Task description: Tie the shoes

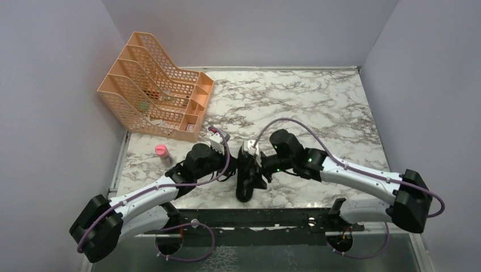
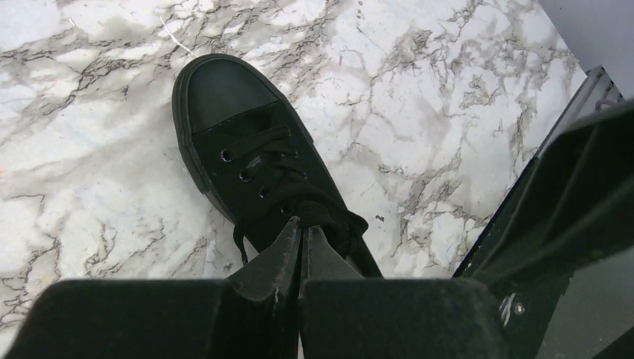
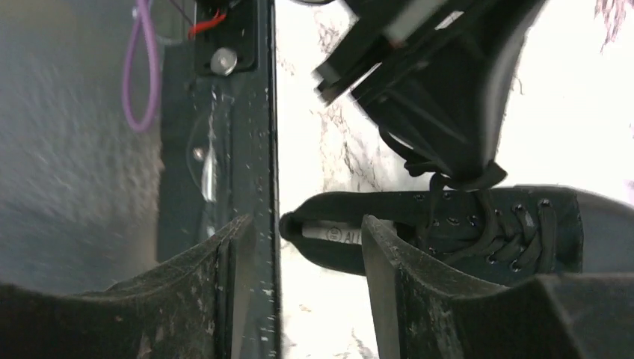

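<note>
Lying near the table's (image 1: 317, 102) front edge, toe pointing away from the arm bases, the black shoe (image 1: 245, 178) sits between both grippers. The left gripper (image 2: 301, 224) is clenched on the laces (image 2: 262, 161) at the top of the tongue, its fingertips pressed together with strands drawn up to them. The right gripper (image 3: 306, 221) is released, its jaws standing apart near the heel and gripping nothing. A white insole label (image 3: 340, 235) shows letters that look like "ALL"; the rest is hidden. An orange rack (image 1: 159, 93) stands at the far left corner, with a small pink object (image 1: 163, 153) near it.
</note>
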{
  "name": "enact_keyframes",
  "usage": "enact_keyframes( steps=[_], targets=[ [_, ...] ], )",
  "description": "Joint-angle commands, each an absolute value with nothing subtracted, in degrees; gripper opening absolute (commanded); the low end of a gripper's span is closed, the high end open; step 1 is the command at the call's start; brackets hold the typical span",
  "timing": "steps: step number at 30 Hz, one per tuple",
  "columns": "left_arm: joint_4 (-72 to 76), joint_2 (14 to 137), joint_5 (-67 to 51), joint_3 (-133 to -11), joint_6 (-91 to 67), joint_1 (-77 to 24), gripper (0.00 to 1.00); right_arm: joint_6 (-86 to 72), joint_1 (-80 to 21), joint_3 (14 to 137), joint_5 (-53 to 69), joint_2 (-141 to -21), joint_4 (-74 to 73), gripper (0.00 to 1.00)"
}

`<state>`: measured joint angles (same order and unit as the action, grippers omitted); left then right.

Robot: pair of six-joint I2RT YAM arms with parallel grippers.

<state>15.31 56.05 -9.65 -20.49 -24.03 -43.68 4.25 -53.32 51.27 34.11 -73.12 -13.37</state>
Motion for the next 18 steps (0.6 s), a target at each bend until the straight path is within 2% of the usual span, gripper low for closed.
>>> enact_keyframes(
  steps=[1, 3, 9, 18],
  targets=[
    [15.2, 56.5, -9.4, -21.8, -25.9, -43.3, 0.0, 30.3, -57.9, 41.2, 34.1, -64.7, 6.0, 0.62],
    [15.6, 56.4, -9.2, -21.5, -26.5, -43.2, 0.0, 37.7, -61.8, 39.0, 33.8, -65.4, 9.7, 0.66],
    [16.1, 56.7, -9.0, -21.6, -27.1, -43.0, 0.0, 44.5, -70.1, 43.0, 19.5, -78.1, 15.5, 0.63],
    [16.6, 56.5, -9.0, -21.6, -27.4, -43.0, 0.0, 50.7, -73.7, 49.7, 6.2, -91.6, 14.4, 0.6]
  ],
)
